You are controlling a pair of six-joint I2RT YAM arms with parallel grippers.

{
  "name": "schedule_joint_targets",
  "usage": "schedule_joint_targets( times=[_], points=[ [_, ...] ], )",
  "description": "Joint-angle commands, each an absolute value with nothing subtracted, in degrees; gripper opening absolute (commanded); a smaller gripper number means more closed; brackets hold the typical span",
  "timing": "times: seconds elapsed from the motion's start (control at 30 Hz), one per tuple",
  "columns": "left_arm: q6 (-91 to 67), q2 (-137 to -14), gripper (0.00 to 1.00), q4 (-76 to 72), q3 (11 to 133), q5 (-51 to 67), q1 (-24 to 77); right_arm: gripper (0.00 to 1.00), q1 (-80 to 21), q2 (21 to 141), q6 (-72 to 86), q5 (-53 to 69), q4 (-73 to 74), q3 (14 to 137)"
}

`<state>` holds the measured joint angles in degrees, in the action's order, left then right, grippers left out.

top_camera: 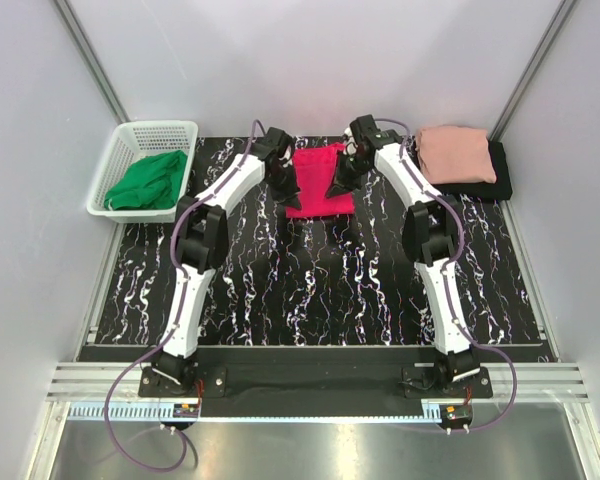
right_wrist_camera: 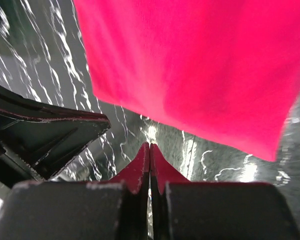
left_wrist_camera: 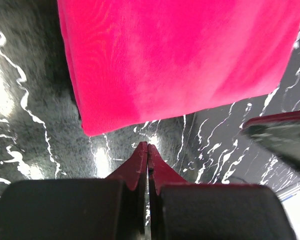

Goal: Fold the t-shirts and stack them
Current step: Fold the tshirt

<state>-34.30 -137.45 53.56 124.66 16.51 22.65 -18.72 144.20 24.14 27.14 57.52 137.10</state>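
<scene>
Since left gripper (left_wrist_camera: pixel 148 146) and right gripper (right_wrist_camera: pixel 149 146) sit clenched and empty just short of the folded crimson-pink t-shirt (left_wrist_camera: pixel 180 60), folding looks done; I'd open, grasp, stack.

Top view: high behind the arm bases (top_camera: pixel 175 372), looking down over the whole tabletop (top_camera: pixel 310 290). Wrist views: close, facing down; both share the crimson t-shirt (left_wrist_camera: pixel 180 55).

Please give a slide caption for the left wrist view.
Left gripper, shut and empty, just short of the folded crimson-pink t-shirt on black marbled table.
</scene>
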Motion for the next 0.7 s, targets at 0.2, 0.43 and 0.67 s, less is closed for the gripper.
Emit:
schedule_joint_targets(
  times=[0.2,0.43,0.67],
  points=[
    [-32.5,-140.7,0.0,52.8,131.3,18.8,21.3,0.0,-16.4,147.6,21.9,21.1,60.3,142.6],
    [-31.5,-144.3,0.0,52.1,132.5,18.9,20.8,0.0,-16.3,150.6,20.7,19.4,60.6,142.1],
    [-30.8,-144.6,0.0,51.8,125.6,18.5,20.7,0.0,-16.3,151.9,20.5,17.8,61.2,139.2]
  ],
)
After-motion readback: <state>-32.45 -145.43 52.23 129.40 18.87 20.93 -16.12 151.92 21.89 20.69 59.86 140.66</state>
